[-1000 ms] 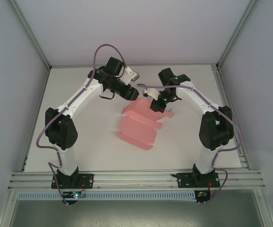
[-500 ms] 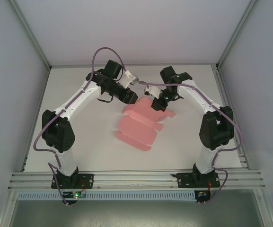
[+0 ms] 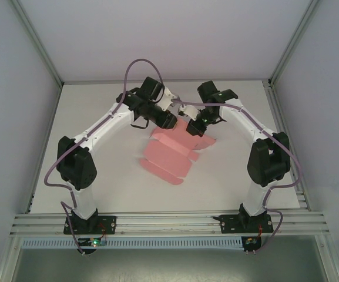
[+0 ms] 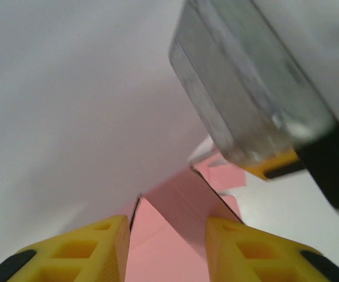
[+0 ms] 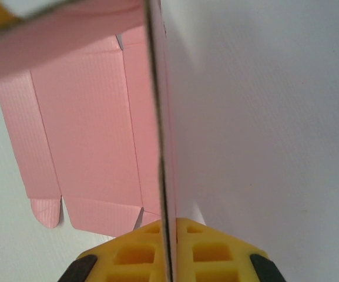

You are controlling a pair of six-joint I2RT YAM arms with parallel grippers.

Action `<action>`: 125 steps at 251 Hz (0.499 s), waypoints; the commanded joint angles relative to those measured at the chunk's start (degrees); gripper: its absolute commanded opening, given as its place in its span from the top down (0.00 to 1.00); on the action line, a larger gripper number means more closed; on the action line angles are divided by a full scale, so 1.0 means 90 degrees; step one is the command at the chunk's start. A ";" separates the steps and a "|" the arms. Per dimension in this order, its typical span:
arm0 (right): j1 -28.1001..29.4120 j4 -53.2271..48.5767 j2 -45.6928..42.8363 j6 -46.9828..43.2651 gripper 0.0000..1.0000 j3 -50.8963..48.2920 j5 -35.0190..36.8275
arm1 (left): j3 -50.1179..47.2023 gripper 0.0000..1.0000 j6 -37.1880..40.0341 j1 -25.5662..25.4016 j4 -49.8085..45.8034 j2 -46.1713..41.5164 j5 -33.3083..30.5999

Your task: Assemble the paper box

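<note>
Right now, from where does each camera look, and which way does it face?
Top external: above and behind the bases, looking down on the table, left arm, right arm and paper box.
Left wrist: on the left arm, looking past the open left claw at a pink flap.
Right wrist: on the right arm, looking past the right claw, shut on the box's edge.
Shared: all three show the paper box.

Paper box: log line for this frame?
stage: paper box unassembled, held up over table | right pincer: shut on lifted panel | left pincer: open, straddling raised flap
</note>
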 commanded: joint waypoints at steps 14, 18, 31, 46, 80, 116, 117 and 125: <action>0.0226 0.0874 -0.0406 0.0324 1.00 -0.0430 0.0792 | 0.0106 0.58 -0.0520 -0.0062 0.0085 0.0184 -0.1508; 0.0258 0.1022 -0.0455 0.0348 1.00 -0.0523 0.1002 | 0.0044 0.58 -0.0545 -0.0056 0.0109 0.0155 -0.1555; 0.0339 0.1520 -0.0605 0.0358 1.00 -0.0871 0.1645 | -0.0240 0.58 -0.0593 -0.0032 0.0195 0.0042 -0.1559; 0.0451 0.2146 -0.0743 0.0269 1.00 -0.1295 0.2478 | -0.0635 0.57 -0.0775 0.0015 0.0350 -0.0135 -0.1576; 0.0754 0.3665 -0.0989 -0.0170 1.00 -0.2311 0.4094 | -0.1540 0.54 -0.1372 0.0408 0.0805 -0.0600 -0.1036; 0.0897 0.4942 -0.1230 -0.0435 1.00 -0.2990 0.4958 | -0.2425 0.37 -0.2014 0.1046 0.1543 -0.1094 0.0038; 0.0896 0.4960 -0.1234 -0.0430 1.00 -0.2999 0.4949 | -0.2442 0.36 -0.2028 0.1064 0.1557 -0.1109 0.0053; 0.0864 0.4937 -0.1310 -0.0424 1.00 -0.3002 0.4743 | -0.2563 0.34 -0.2118 0.1177 0.1640 -0.1162 0.0097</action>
